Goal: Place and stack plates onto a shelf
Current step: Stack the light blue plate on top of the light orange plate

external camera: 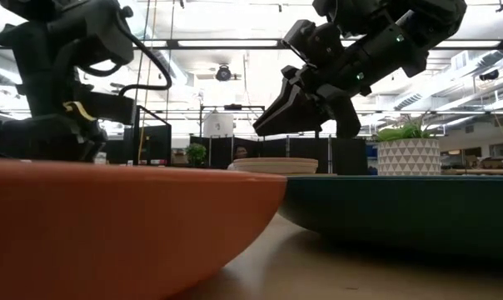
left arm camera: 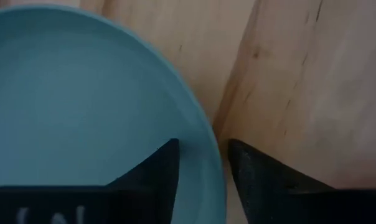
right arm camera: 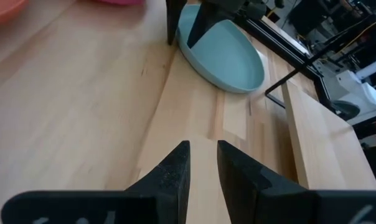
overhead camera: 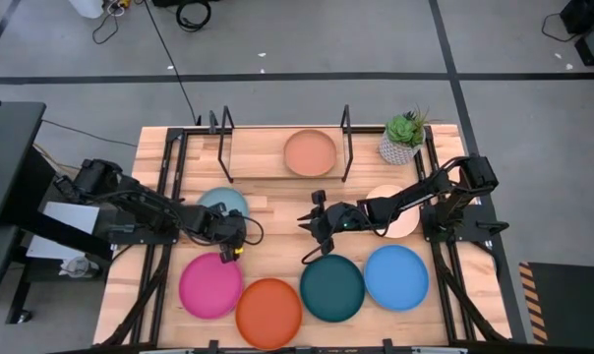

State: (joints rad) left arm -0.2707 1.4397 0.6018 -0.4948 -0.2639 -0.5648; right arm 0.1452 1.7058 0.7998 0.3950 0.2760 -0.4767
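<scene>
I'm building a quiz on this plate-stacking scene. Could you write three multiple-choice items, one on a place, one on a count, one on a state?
1. Where is the peach-orange plate?
A. on the shelf
B. beside the plant
C. in the front row

2. How many plates lie in the front row nearest the table's front edge?
A. two
B. four
C. six

3. The left end effector is:
A. empty and raised
B. straddling the light blue plate rim
C. holding the teal plate

Answers: 1 A, between the wire uprights; 2 B, magenta, orange, teal, blue; 3 B, one finger on each side of the rim.
</scene>
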